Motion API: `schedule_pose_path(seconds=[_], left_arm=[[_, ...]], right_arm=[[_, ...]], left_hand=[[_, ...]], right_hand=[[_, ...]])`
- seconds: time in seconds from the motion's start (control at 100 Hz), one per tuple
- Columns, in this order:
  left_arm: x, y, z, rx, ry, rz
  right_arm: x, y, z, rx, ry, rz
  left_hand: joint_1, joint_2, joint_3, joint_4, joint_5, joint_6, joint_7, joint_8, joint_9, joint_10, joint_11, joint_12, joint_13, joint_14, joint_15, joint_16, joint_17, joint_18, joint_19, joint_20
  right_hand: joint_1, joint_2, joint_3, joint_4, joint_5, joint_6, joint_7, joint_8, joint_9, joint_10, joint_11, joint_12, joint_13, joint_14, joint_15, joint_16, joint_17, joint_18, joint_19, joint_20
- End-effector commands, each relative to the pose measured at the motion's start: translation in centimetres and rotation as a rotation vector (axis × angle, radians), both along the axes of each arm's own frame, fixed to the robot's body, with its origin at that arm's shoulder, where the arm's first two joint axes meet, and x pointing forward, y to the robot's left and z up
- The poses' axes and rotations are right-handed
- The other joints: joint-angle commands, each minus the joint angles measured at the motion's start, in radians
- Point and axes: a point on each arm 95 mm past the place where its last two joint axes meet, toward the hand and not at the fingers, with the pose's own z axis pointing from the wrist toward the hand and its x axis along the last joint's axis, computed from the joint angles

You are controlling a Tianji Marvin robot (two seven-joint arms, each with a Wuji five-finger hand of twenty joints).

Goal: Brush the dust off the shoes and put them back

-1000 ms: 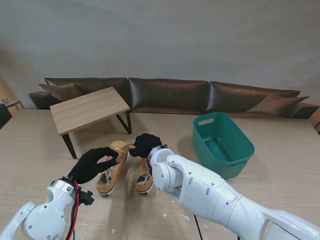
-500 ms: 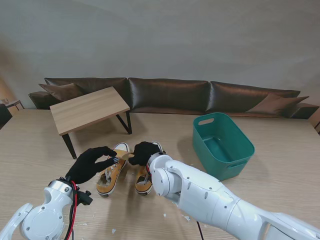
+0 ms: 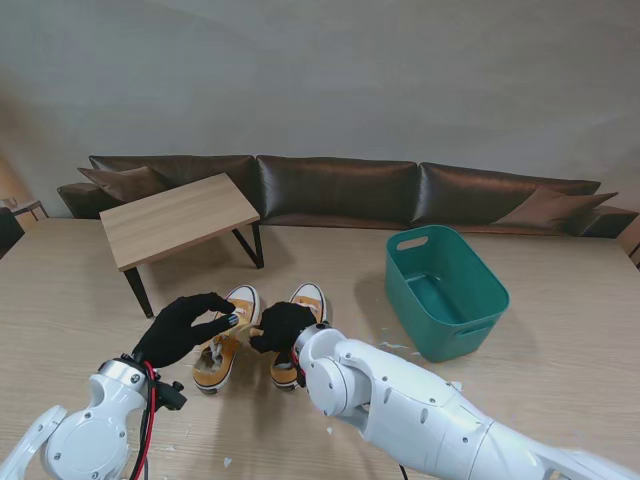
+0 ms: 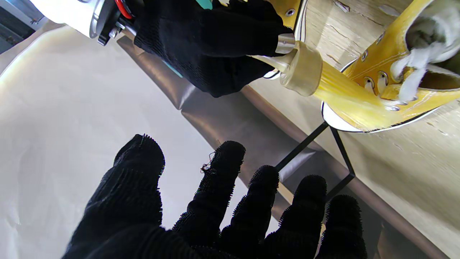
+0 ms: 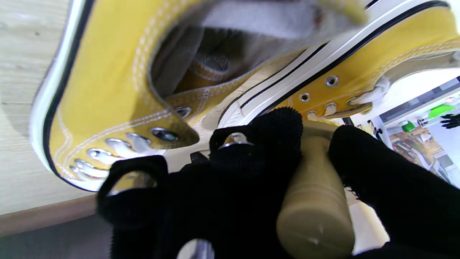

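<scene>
Matt yellow canvas shoes [image 3: 228,335] with smooth white rubber rims and shiny metal eyelets [image 5: 163,134], brush [image 4: 301,68] in the right hand [image 3: 282,326] with pale handle, perhaps wood, nubbly black knit gloves, glossy teal plastic tub [image 3: 443,289], matt wood-grain table [image 3: 560,330]

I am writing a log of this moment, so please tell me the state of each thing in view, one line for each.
Left robot hand: open, raised over the left shoe, holding nothing.
Right robot hand: shut on the brush.
Brush: held, bristles on the left shoe.
Left shoe: upright on the table, being brushed.
Right shoe: upright on the table, beside the left one.
Green bin: upright, looks empty.
</scene>
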Motion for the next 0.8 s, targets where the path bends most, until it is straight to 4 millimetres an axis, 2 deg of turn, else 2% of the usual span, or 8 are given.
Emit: schedule_pose_path(seconds=[0.0,0.22,0.46,0.79], left_arm=[[-0.1,-0.3,-0.1,-0.002,0.013,-0.015],[0.0,-0.3,-0.1,-0.001,0.015,-0.017],[-0.1,-0.3,-0.2,-0.001,0.016,-0.016],[0.0,-0.4,-0.2,0.0,0.018,-0.014]], right_arm=[[-1.0,0.2,-0.4,0.001,0.019,0.029],[-2.0,-0.2,0.2,0.033,0.02,0.046],[-2.4,-1.2,1.8,0.077,0.002,0.026],[-2.4,-4.9,4.5,0.123,-0.016,-0.041]], left_hand=[[0.018,0.053,-0.026,0.025,0.005,0.005,-0.002,0.004,0.01,0.002,-0.002,-0.006,-0.025,0.012,0.002,0.003,-0.006,-0.003,-0.031,0.012],[0.018,0.055,-0.026,0.025,0.006,0.007,-0.001,0.004,0.011,0.002,-0.002,-0.006,-0.026,0.012,0.002,0.003,-0.006,-0.003,-0.032,0.012],[0.019,0.054,-0.026,0.025,0.005,0.007,-0.002,0.004,0.009,0.005,-0.002,-0.006,-0.025,0.011,0.002,0.003,-0.006,-0.003,-0.031,0.012],[0.019,0.054,-0.026,0.025,0.004,0.005,-0.003,0.003,0.011,0.003,-0.002,-0.006,-0.024,0.012,0.003,0.003,-0.005,-0.002,-0.031,0.013]], right_hand=[[0.053,0.089,0.047,0.035,0.103,0.133,0.01,-0.018,0.096,0.05,0.038,0.001,-0.051,-0.15,0.064,-0.007,0.216,0.0,0.068,-0.008],[0.055,0.088,0.048,0.036,0.103,0.133,0.01,-0.018,0.096,0.052,0.037,0.001,-0.051,-0.147,0.064,-0.008,0.216,0.0,0.068,-0.008],[0.057,0.087,0.048,0.035,0.102,0.136,0.009,-0.018,0.097,0.052,0.037,0.002,-0.051,-0.145,0.065,-0.007,0.216,0.0,0.068,-0.008],[0.06,0.085,0.049,0.034,0.102,0.142,0.008,-0.018,0.097,0.055,0.038,0.001,-0.052,-0.141,0.065,-0.007,0.215,0.008,0.067,-0.008]])
